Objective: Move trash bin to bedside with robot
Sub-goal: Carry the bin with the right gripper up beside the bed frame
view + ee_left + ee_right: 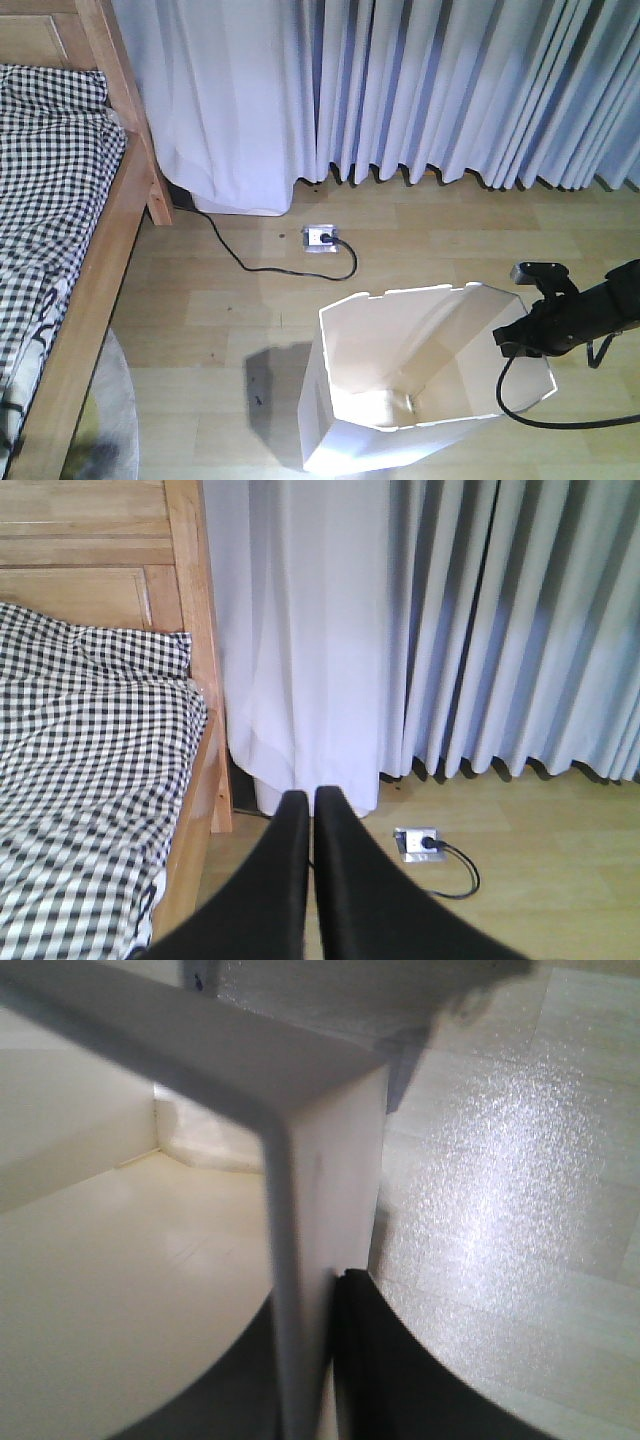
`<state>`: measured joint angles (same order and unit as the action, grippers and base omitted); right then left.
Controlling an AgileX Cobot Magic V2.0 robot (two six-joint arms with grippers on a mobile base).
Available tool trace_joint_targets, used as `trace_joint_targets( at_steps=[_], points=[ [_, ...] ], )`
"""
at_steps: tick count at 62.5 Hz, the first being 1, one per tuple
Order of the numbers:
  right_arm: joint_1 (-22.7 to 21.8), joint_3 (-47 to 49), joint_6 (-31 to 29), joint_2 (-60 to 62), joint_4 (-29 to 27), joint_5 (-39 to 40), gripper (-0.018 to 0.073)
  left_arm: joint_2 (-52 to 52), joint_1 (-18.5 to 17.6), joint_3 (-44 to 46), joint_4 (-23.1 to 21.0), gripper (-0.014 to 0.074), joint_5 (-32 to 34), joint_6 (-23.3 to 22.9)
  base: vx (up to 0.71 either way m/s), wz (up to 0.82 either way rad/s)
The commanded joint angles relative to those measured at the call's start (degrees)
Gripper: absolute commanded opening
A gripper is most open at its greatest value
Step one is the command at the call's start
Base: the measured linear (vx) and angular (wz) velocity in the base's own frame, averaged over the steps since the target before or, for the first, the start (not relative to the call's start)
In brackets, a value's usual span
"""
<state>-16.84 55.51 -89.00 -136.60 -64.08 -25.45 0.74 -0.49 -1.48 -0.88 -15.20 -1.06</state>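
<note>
One trash bin [380, 350], gripped by the right end effector [512, 338]; one bed [108, 255].

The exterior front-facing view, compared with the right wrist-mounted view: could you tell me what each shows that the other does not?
Only the front view shows the bed, curtains and floor socket. Only the wrist view shows the right gripper straddling the wall of the trash bin, inside and outside. Both show the bin, that gripper and the wooden floor.

Smooth plastic trash bin [400, 340], wooden bed frame [88, 290], cloth bedding [50, 180], glossy floor [200, 300], perhaps laminate
</note>
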Motion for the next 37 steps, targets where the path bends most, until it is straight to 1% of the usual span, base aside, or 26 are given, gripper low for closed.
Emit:
trace_joint_targets(
  at_steps=[1,37],
  points=[
    [-0.2,0.6,0.9,4.3,-2.5,-10.4,-0.0005,0.8,-0.3,-1.1,-0.2,-0.0006,4.0,-0.3,0.18,0.03],
    [-0.2,0.6,0.9,4.3,-2.5,-10.4,-0.0005,0.8,-0.3,-1.1,-0.2,-0.0006,4.0,-0.3,0.18,0.02]
  ],
)
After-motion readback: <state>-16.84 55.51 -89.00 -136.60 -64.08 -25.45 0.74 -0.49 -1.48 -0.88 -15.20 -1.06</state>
